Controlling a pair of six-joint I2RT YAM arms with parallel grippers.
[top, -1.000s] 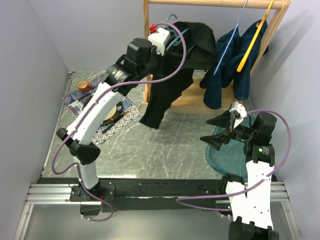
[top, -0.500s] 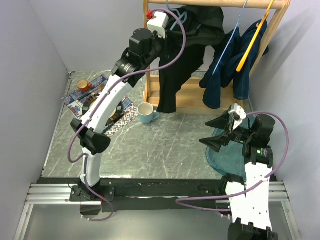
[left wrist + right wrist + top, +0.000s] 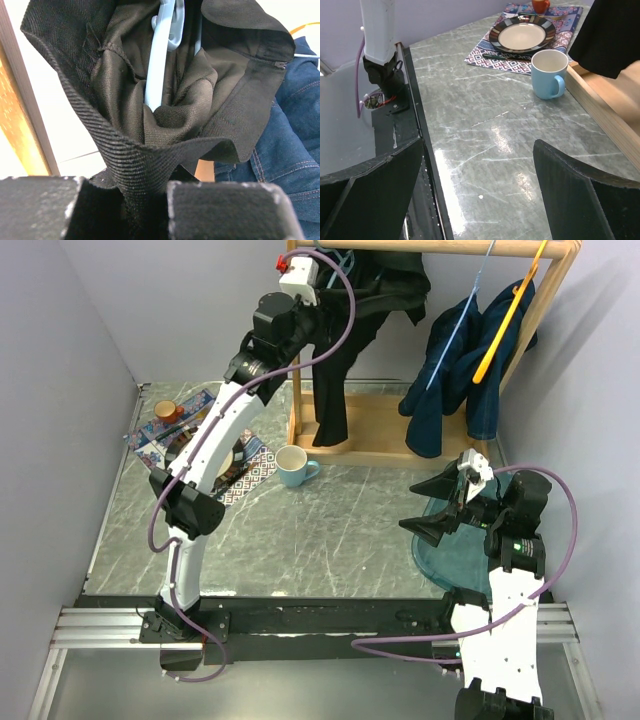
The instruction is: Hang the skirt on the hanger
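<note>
- A grey marbled surface (image 3: 330, 530) carries a wooden rack (image 3: 400, 435) at the back.
- The black skirt (image 3: 338, 350) hangs high at the rack's left end, bunched around a pale blue hanger (image 3: 162, 55).
- The left jaws are clamped on a fold of the skirt.
- Denim garments (image 3: 450, 380) hang just to its right.
- A blue mug (image 3: 292, 466) stands near the rack's base.
- The right jaws stand wide apart, well above the surface, holding nothing.
</note>
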